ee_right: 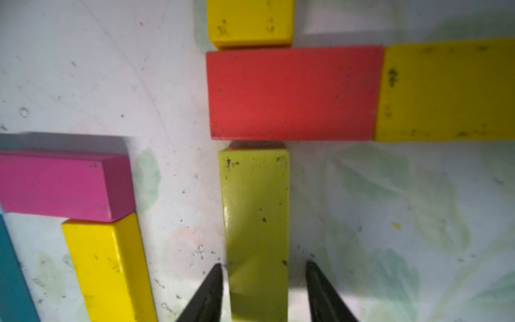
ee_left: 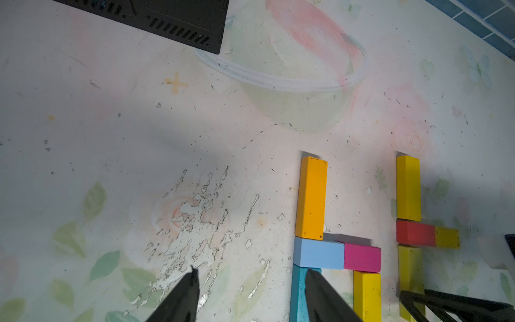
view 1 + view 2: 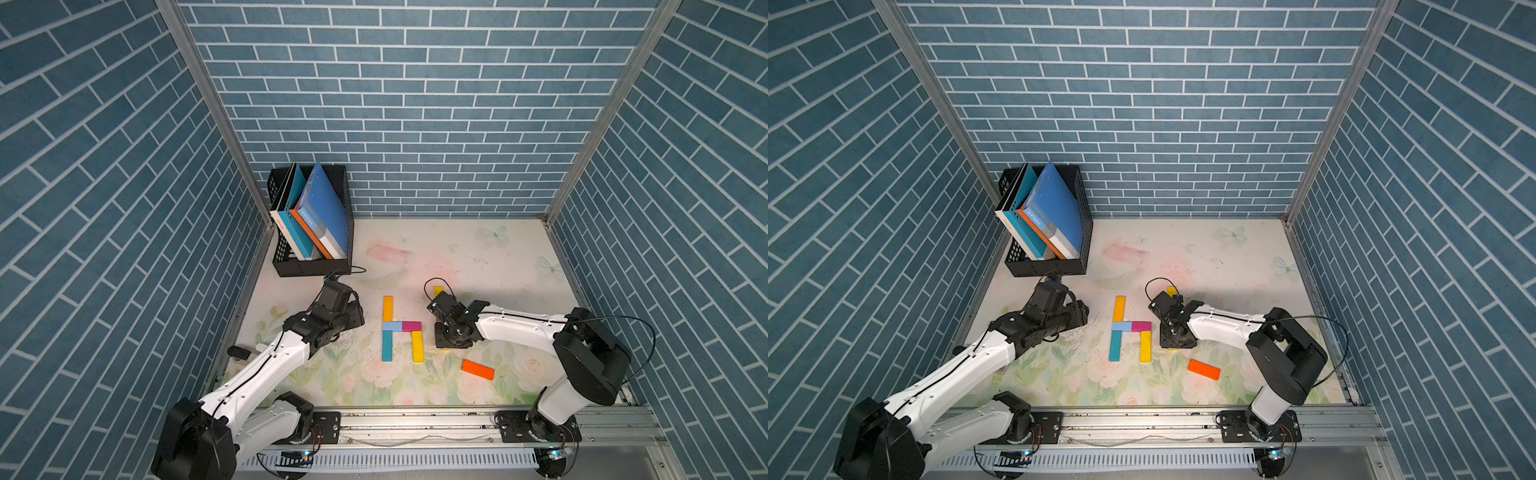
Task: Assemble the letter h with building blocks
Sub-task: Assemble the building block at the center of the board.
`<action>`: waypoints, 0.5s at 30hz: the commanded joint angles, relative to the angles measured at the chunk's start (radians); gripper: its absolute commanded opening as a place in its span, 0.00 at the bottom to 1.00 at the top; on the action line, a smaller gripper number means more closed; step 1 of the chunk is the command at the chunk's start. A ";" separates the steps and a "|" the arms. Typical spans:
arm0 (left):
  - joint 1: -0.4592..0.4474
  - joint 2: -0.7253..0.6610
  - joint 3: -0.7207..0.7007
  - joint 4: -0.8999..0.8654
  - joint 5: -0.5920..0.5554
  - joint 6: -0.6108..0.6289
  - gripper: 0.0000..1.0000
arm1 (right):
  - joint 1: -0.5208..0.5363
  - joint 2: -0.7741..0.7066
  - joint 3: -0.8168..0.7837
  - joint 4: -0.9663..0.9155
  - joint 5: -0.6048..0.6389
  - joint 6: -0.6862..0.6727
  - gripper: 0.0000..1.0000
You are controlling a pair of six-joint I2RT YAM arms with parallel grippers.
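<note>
Ten building blocks (image 3: 392, 326) on floral bench (image 3: 478, 249), blue-brick walls (image 3: 415, 104) around: five as an h beside red block (image 1: 292, 93); four including red, plain in wrist views, mostly under right arm (image 3: 519, 328) in both top views; one orange block (image 3: 478, 369) loose near red; right pincer (image 1: 263, 266) slightly parted astride yellow block (image 1: 255, 209) touching red, not gripping; left pincer (image 2: 251, 270) half open, empty.

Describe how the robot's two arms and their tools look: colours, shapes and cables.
Both the left arm and the right arm have smooth white shell links joined by bulky, rounded black joints. A thin black cable runs along each white link; the right arm's also loops free near its wrist. The left tool and the right tool each end in two black, tapering, pointed fingers.
</note>
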 commanded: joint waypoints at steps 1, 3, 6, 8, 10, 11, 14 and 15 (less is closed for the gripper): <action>0.008 -0.019 -0.015 -0.003 -0.012 0.009 0.66 | -0.010 0.008 0.000 -0.001 -0.005 -0.012 0.41; 0.009 -0.019 -0.015 -0.003 -0.013 0.010 0.66 | -0.011 0.016 0.005 -0.001 -0.007 -0.013 0.38; 0.009 -0.018 -0.015 -0.003 -0.011 0.012 0.66 | -0.012 0.024 0.008 0.002 -0.007 -0.011 0.34; 0.009 -0.020 -0.015 0.000 -0.011 0.013 0.66 | -0.014 0.027 0.007 0.007 -0.010 -0.010 0.33; 0.009 -0.018 -0.015 0.000 -0.011 0.012 0.66 | -0.015 0.032 0.009 0.009 -0.013 -0.009 0.32; 0.008 -0.019 -0.017 0.000 -0.011 0.012 0.66 | -0.016 0.034 0.011 0.009 -0.014 -0.007 0.31; 0.008 -0.021 -0.018 0.002 -0.011 0.012 0.66 | -0.015 0.034 0.010 0.015 -0.016 -0.007 0.31; 0.009 -0.024 -0.018 0.002 -0.011 0.012 0.66 | -0.016 0.035 0.010 0.016 -0.016 -0.007 0.30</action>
